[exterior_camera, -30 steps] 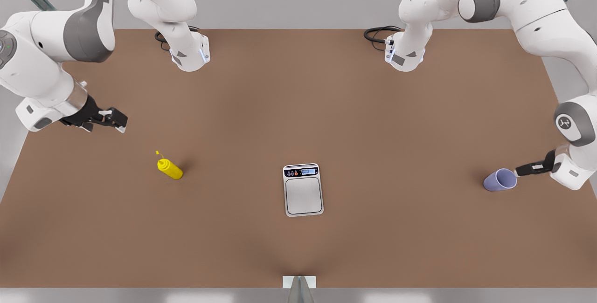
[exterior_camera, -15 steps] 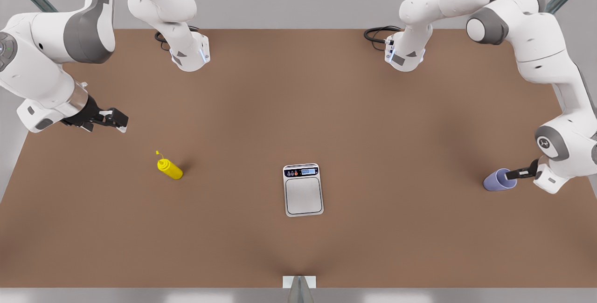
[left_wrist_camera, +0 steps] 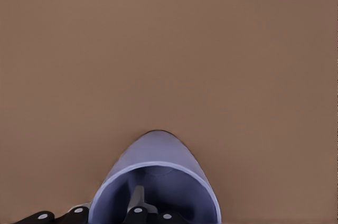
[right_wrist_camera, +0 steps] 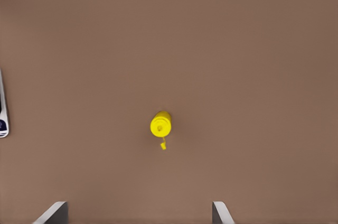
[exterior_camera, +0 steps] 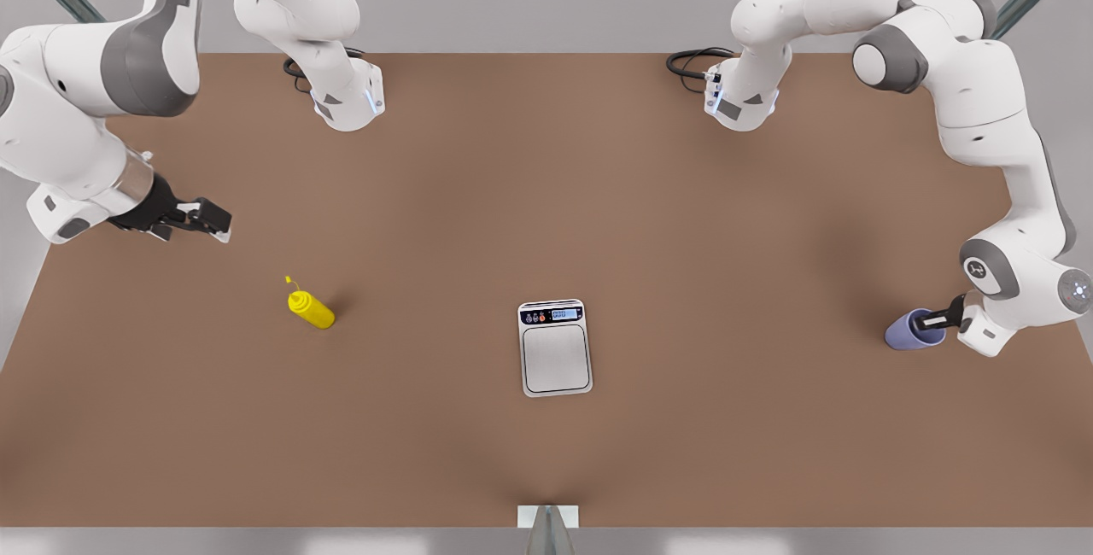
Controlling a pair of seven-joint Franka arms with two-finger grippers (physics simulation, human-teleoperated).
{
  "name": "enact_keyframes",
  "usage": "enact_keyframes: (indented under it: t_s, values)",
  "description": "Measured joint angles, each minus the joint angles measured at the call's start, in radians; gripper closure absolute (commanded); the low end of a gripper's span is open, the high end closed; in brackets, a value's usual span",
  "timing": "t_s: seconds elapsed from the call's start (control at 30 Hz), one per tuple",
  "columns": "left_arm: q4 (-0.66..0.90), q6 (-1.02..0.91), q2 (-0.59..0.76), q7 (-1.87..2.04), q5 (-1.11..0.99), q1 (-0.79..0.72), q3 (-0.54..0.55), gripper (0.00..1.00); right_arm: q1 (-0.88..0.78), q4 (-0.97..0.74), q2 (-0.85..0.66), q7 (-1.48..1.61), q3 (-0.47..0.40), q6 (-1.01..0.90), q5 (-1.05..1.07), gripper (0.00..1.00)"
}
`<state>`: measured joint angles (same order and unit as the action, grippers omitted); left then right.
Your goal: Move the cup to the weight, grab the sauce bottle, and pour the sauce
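A brown table (exterior_camera: 683, 213) spans the front view, with 2 white arms reaching in from the top corners. The weight (exterior_camera: 555, 347), a flat silver-grey scale with a black-outlined plate and a blue display, lies in the lower middle, with bare table on every side.

The cup (exterior_camera: 914, 330), a plain lavender tumbler, stands at the front view's right, close to the table's right edge. The left gripper (exterior_camera: 932, 320) is at its rim. The left wrist view looks into the cup (left_wrist_camera: 153, 182), with 1 finger (left_wrist_camera: 138, 198) inside the wall and another outside; whether they press the wall I cannot tell.

The sauce bottle (exterior_camera: 311, 307), bright yellow with a thin nozzle, stands left of centre. The right gripper (exterior_camera: 212, 220) hovers up and left of it, jaws spread wide and holding nothing; its wrist view shows the bottle (right_wrist_camera: 161, 124) from above, between its fingertips (right_wrist_camera: 52, 213).
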<state>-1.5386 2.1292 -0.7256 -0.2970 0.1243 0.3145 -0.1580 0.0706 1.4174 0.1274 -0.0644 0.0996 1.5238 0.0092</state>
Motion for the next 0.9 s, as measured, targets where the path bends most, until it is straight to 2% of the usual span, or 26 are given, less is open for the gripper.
enact_keyframes:
  t_s: [0.33, 0.5, 0.6, 0.63, 0.77, 0.8, 0.9]
  values:
    - [-0.001, -0.009, 0.019, 0.047, -0.010, -0.020, 0.005, 0.79, -0.001, 0.000, 0.000, 0.000, 0.000, 0.001, 0.002, 0.00]
    - [-0.002, -0.105, 0.127, 0.374, -0.055, -0.220, 0.061, 0.79, -0.002, -0.011, 0.021, -0.106, -0.026, -0.012, 0.071, 0.00]
    - [0.003, -0.099, 0.150, 0.658, -0.067, -0.388, 0.118, 0.79, 0.043, -0.009, 0.088, -0.506, -0.147, -0.056, 0.387, 0.00]
    - [0.008, -0.097, 0.150, 0.740, -0.068, -0.448, 0.120, 0.79, 0.080, -0.009, 0.133, -0.586, -0.154, -0.059, 0.485, 0.00]
    - [0.078, -0.090, 0.101, 1.201, -0.051, -0.688, 0.121, 0.79, 0.268, 0.004, 0.358, -0.658, -0.173, -0.140, 0.825, 0.00]
    - [0.126, -0.089, 0.077, 1.293, -0.042, -0.740, 0.121, 0.79, 0.287, 0.006, 0.423, -0.658, -0.207, -0.172, 0.896, 0.00]
    - [0.206, -0.086, 0.037, 1.388, -0.018, -0.827, 0.121, 0.79, 0.351, 0.005, 0.607, -0.659, -0.216, -0.253, 1.053, 0.00]
